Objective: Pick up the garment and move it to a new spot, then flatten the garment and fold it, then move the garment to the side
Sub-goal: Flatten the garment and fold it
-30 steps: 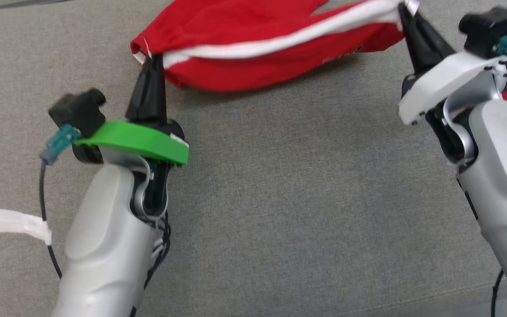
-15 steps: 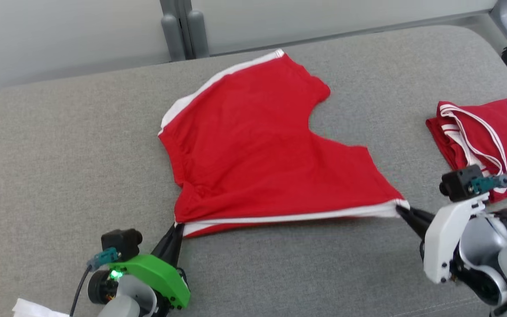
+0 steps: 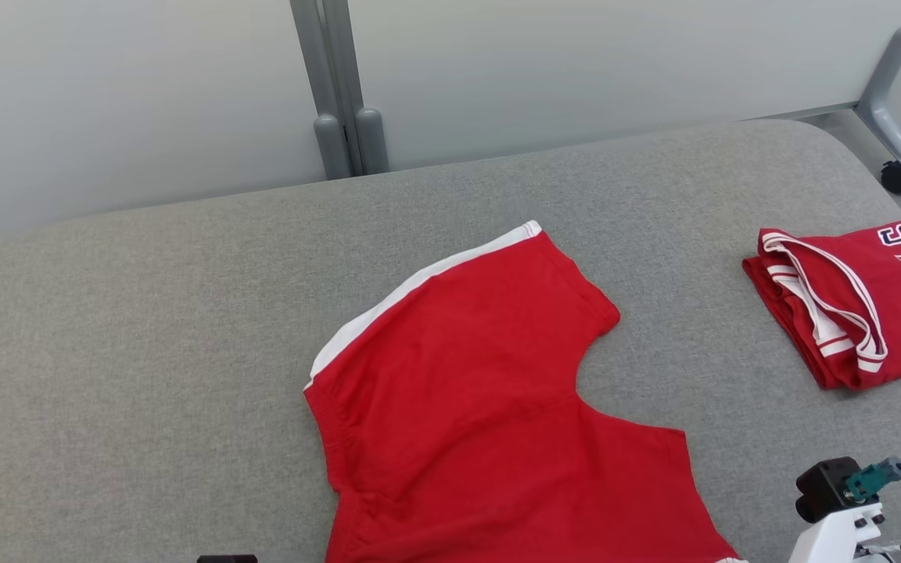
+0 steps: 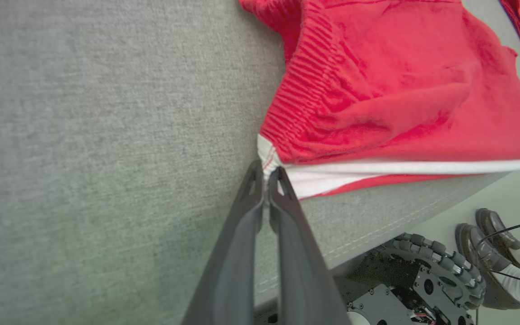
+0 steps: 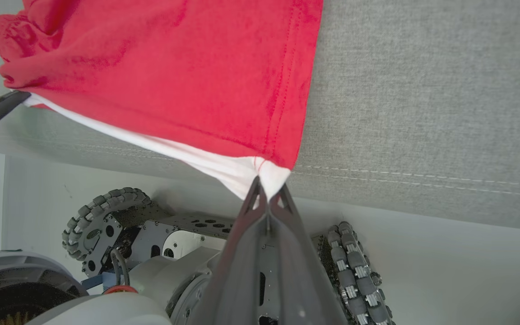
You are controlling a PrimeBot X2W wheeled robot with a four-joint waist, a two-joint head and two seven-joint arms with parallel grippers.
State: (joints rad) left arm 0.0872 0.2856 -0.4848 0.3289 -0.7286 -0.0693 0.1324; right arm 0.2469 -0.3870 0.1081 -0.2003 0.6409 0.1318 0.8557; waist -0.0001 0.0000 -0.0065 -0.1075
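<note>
The garment (image 3: 482,407) is a pair of red shorts with white side stripes, spread on the grey padded table (image 3: 145,328), with its near hem stretched along the front edge. My left gripper (image 4: 266,174) is shut on the white-striped corner at the waistband end of the garment (image 4: 377,90). My right gripper (image 5: 266,187) is shut on the opposite white corner of the garment (image 5: 174,67), just past the table's front edge. The right wrist's camera mount (image 3: 834,508) shows at the head view's lower right.
A folded red jersey (image 3: 849,305) with white trim lies at the table's right end. Grey partition posts (image 3: 345,102) and a caster foot (image 3: 899,176) stand behind the table. Below the front edge are my base's wheels (image 5: 102,221) and a person's shoes (image 4: 490,253).
The head camera has tilted up, so the whole picture shifted down and both arms slid out at the bottom. The garment has gone from hanging bunched between the grippers to lying spread on the table.
</note>
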